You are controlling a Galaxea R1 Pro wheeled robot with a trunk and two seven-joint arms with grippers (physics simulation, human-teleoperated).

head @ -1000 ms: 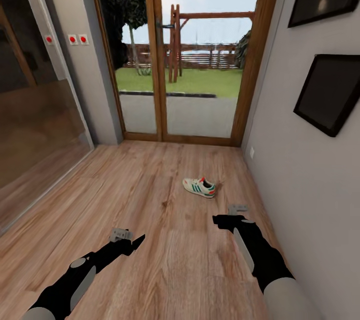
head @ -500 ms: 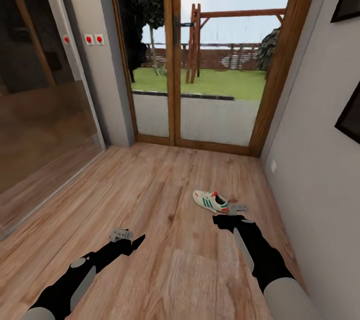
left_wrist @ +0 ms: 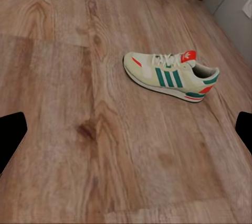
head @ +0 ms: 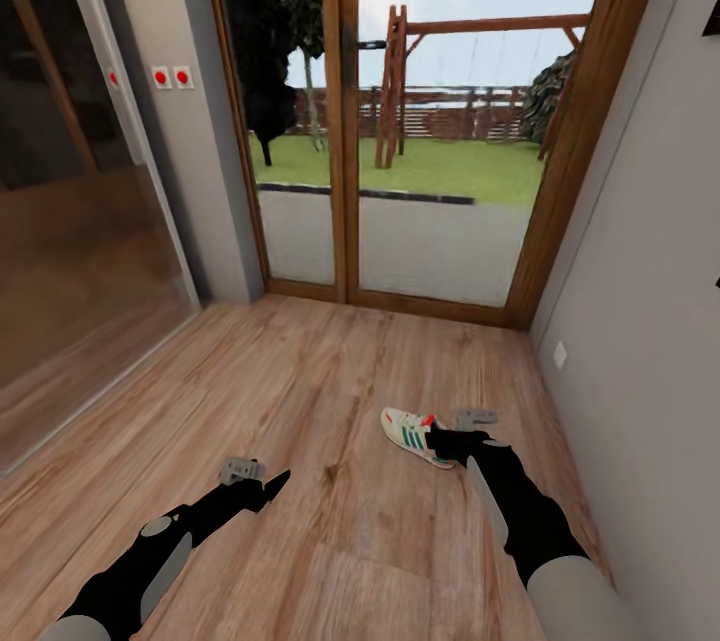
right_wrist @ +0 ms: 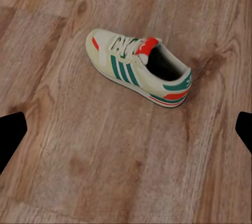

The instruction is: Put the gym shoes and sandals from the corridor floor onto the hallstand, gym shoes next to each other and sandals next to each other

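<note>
Wood corridor floor [head: 330, 391] before glazed door [head: 430, 121], one gym shoe [head: 408, 433] upright just ahead of right gripper [head: 442, 444], left gripper [head: 268, 486] well apart, both grippers' fingers spread, holding nothing.

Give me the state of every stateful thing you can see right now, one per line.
White lace-up gym shoe with green stripes: upright on its sole on the wooden floor, ungripped.
Wood-framed glass door: closed.
Left gripper: open, empty, above the floor.
Right gripper: open, empty, beside the shoe's heel.

One gym shoe [head: 412, 434] (white, green-striped) upright on the wooden floor [head: 330, 391]
</note>
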